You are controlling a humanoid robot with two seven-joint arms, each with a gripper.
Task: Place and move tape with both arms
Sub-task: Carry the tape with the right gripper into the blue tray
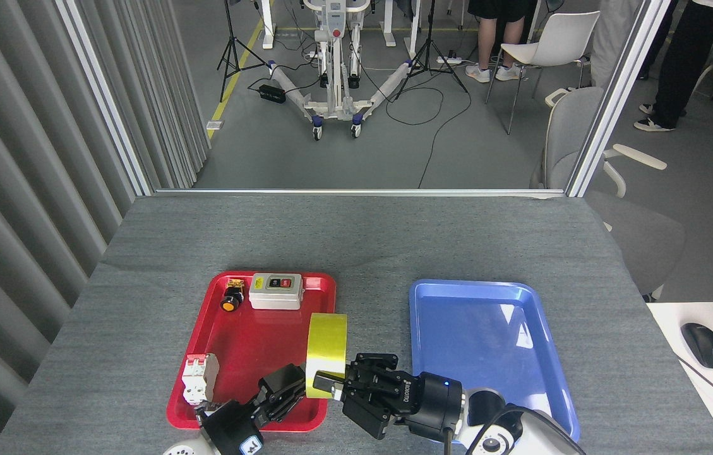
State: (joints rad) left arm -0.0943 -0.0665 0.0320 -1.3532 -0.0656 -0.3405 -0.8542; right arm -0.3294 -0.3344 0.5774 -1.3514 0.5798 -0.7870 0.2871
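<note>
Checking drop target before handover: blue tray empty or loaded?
Empty. The blue tray shows only bare glossy floor with window glare; the tape is outside it, at the red tray's right edge.

Premises: a robotics lab or test bay. The grey felt-covered counter (356, 240) is bounded by an aluminium frame (609, 101) on the far and right sides and by ribbed grey panels (21, 158) on the left. The grey floor beyond carries a wheeled white lift stand (334, 69), black tripods (233, 44), loose cables (419, 114) and a yellow floor line (233, 79). White chairs (549, 38) stand far right, with people's legs (489, 38) beside them. A white desk with a mouse (703, 344) sits near right. On the counter, a red tray (192, 385) holds electrical switchgear, and a blue tray (545, 354) lies to its right.
</note>
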